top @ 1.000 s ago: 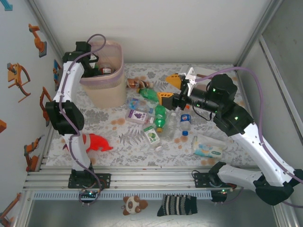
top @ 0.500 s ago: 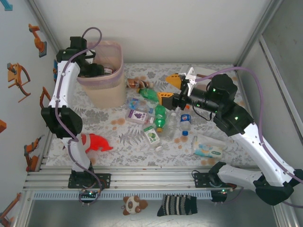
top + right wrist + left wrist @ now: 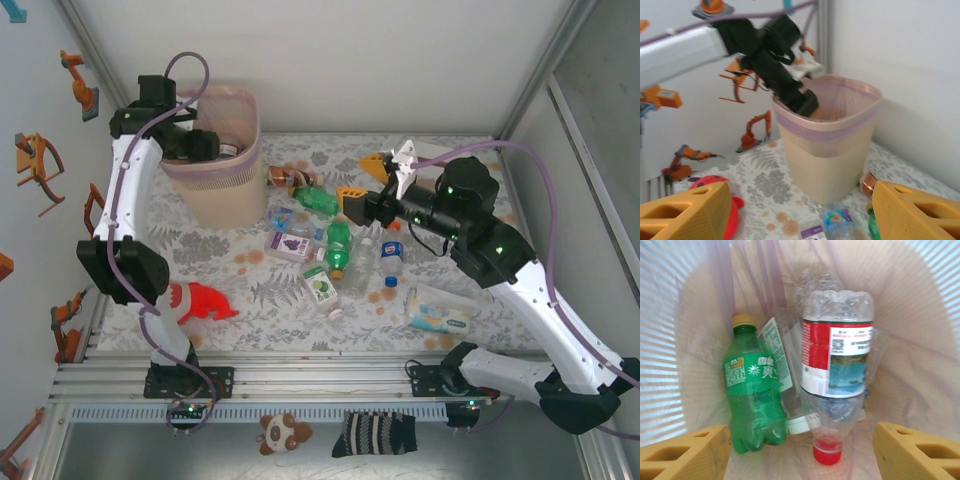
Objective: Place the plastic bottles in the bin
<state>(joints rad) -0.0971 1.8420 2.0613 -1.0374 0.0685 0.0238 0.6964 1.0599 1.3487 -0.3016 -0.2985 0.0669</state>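
Swung left arm (image 3: 125, 200) outward; kept left claw (image 3: 801, 440) spread and empty over bin (image 3: 215, 195), with green soda bottle (image 3: 752, 395) and red-capped clear bottle (image 3: 837, 365) lying inside. Held right claw (image 3: 362, 180) spread, empty, above bottles (image 3: 338, 245) on counter (image 3: 470, 270).

Inside the bin (image 3: 685, 315), a clear bottle (image 3: 774, 340) lay mostly hidden behind the green bottle (image 3: 750, 390) and the red-labelled bottle (image 3: 837, 360). From the right wrist, the left arm (image 3: 765, 50) looked blurred.

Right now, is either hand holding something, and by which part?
Nothing is held: left hand open over the bin, right hand open too.
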